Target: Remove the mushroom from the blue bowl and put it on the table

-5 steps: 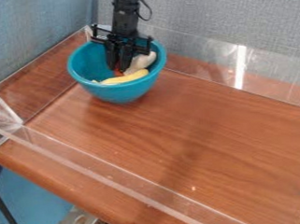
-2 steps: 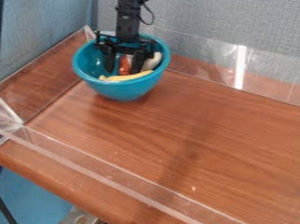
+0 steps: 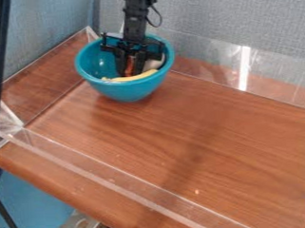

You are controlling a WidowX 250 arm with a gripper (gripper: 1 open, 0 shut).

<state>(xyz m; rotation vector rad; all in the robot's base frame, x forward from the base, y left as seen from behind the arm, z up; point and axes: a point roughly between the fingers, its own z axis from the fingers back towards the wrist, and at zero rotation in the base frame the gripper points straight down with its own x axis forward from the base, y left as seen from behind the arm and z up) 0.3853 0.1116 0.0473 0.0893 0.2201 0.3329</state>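
Pincer (image 3: 131, 58) has narrowed inside the bowl (image 3: 97, 82) around the mushroom (image 3: 138, 58); grip unclear. Wood counter (image 3: 182, 134), acrylic walls (image 3: 242, 64).

fingers (image 3: 131, 60) in blue bowl (image 3: 103, 89), wooden table (image 3: 182, 134)

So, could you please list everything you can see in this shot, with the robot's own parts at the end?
blue bowl: one, turquoise-blue, at the far left of the table, near the back corner.
mushroom: one, reddish-brown cap; only a small part shows, inside the bowl between the gripper fingers.
yellow piece: one, yellow, curved, lying in the bottom of the bowl.
table: one, brown wood grain, filling most of the view.
clear walls: low, transparent, running along the table's edges.
backdrop: grey-blue, behind the table.
gripper: one, black, pointing down into the bowl around the mushroom; whether it has closed on it cannot be told.
arm: one, black, coming down from the top edge.
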